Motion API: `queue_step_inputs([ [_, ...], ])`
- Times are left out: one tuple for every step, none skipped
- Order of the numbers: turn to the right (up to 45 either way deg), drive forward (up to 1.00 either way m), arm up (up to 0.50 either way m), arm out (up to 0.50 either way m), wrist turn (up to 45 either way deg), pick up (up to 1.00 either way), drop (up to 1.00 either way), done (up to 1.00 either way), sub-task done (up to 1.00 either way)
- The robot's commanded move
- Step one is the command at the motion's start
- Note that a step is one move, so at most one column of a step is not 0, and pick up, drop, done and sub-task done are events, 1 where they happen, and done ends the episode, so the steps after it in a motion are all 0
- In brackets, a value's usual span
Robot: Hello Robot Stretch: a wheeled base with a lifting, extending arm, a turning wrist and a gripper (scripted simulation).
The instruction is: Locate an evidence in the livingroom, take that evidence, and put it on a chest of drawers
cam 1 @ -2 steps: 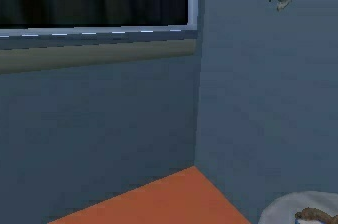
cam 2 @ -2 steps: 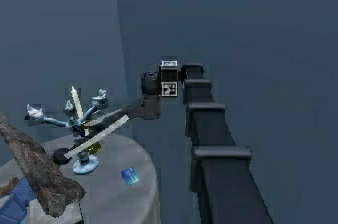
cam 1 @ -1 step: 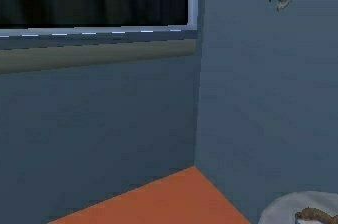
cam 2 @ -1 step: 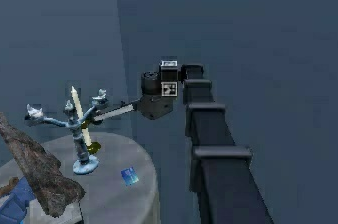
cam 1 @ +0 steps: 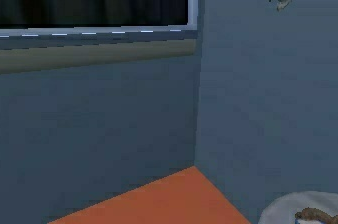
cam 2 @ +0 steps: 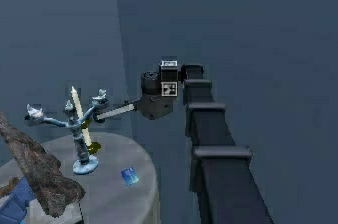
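The dark arm (cam 2: 212, 140) rises from the bottom of the arm side view to two white marker squares. Left of them sits the gripper's dark body, and its thin fingers reach left. The gripper (cam 2: 99, 116) ends right at a blue branched candle holder (cam 2: 80, 135) that stands on a round white table (cam 2: 127, 200), so I cannot tell whether it holds anything. A small flat blue thing (cam 2: 129, 176) lies on the tabletop right of the holder's foot. A small yellowish bit (cam 2: 93, 146) shows beside the holder's stem.
A jagged brown-grey rock-like piece (cam 2: 37, 160) leans over the table's left part, with a blue object (cam 2: 7, 205) beneath it. The forward view faces a blue wall corner under a dark window (cam 1: 87, 15), orange floor (cam 1: 167, 200), and the white table's rim (cam 1: 287, 208) bearing a brown thing (cam 1: 317, 215).
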Motion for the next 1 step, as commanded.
queue_step_inputs([
  [0.0, 0.0, -0.3, 0.0, 0.0, 0.0, 0.0, 0.0, 0.0],
])
